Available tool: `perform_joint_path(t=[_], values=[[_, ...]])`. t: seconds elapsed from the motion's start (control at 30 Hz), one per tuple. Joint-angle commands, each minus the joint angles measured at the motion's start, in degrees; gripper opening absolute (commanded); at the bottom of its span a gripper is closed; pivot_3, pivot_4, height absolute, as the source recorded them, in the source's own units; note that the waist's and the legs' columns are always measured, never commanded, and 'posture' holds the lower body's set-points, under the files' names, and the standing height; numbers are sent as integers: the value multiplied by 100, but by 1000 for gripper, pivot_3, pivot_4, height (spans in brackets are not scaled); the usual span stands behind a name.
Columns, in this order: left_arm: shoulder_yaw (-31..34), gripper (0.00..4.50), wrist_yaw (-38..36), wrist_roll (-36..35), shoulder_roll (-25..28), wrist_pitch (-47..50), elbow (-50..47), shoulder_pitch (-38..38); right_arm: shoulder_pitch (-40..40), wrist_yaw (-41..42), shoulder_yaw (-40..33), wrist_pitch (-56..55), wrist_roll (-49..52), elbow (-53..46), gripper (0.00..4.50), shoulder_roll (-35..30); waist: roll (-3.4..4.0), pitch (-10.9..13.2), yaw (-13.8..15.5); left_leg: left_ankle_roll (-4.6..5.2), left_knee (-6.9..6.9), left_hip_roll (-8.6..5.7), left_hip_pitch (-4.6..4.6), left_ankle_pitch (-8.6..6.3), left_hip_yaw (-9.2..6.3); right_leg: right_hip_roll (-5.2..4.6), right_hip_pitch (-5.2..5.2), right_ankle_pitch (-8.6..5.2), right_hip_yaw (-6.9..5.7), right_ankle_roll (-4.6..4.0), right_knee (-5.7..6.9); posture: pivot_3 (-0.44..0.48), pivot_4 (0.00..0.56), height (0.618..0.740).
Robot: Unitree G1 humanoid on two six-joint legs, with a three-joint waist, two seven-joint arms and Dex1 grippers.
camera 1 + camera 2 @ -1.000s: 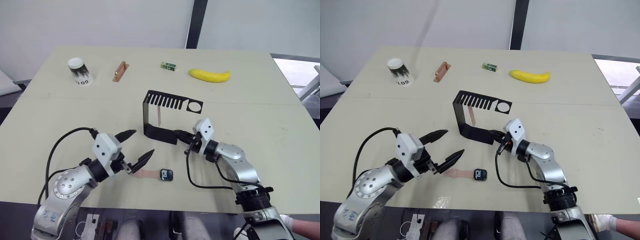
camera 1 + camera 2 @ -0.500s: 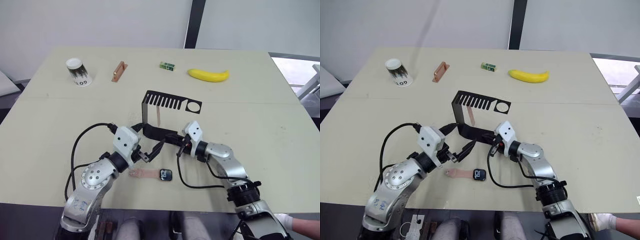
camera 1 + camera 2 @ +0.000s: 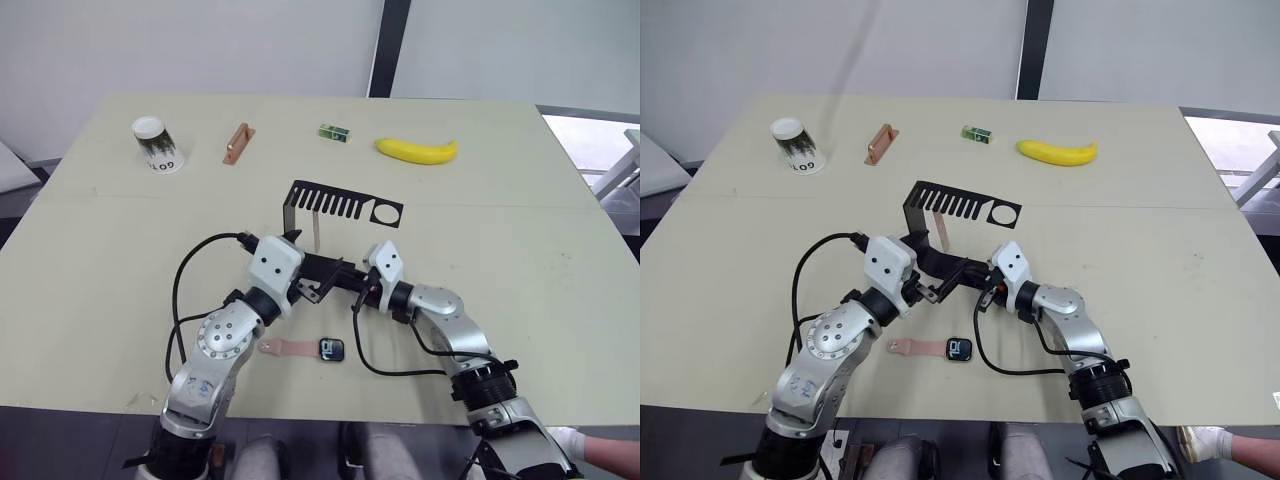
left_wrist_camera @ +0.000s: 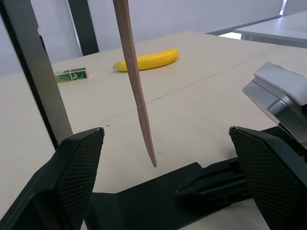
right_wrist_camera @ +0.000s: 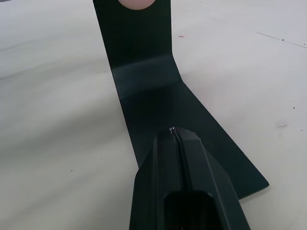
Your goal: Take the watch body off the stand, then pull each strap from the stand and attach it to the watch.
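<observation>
Strap (image 4: 136,81) hung from the stand (image 3: 340,204) between the wide-spread left end effector (image 4: 168,182); right end effector (image 5: 178,139) pressed closed on the stand's foot.

Ok so from the head cam I've got the stand (image 3: 340,203) mid-table, one pink strap (image 3: 316,231) hanging from its slotted top. My left gripper (image 3: 318,281) is up around the hanging strap and right gripper (image 3: 352,283) is down at the stand's foot. The watch body (image 3: 332,349) lies at 6 o'clock of the stand, the other strap (image 3: 287,347) sticking out at its 9.
</observation>
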Motion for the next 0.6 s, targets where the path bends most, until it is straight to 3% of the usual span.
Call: perform_joint_path(t=[0.03, 0.4, 0.5, 0.6], values=[[37, 4500, 79, 105, -93, -162, 37, -188, 71, 96, 80, 79, -31, 153, 33, 51, 0, 0, -7, 0, 0, 0, 0, 0, 0, 0, 0, 0, 0, 0, 0, 0, 150, 740], [-23, 4500, 34, 177, -250, -300, 258, -323, 108, 127, 93, 90, -55, 163, 33, 20, 0, 0, -1, 0, 0, 1, 0, 0, 1, 0, -1, 0, 1, 0, 0, 0, 150, 740], [-37, 3610, 31, 192, -300, -364, 342, -369, 140, 128, 108, 89, -68, 155, 0, 18, -1, 0, 0, 0, 0, 1, 0, 0, 1, 0, 0, 0, 1, 0, -1, 0, 150, 740], [-53, 2182, 20, 197, -342, -406, 383, -365, 182, 120, 122, 105, -77, 136, 0, 12, 0, 0, 0, 0, -1, 1, 0, 0, 1, 0, -1, 0, 1, 0, -1, 0, 150, 740]])
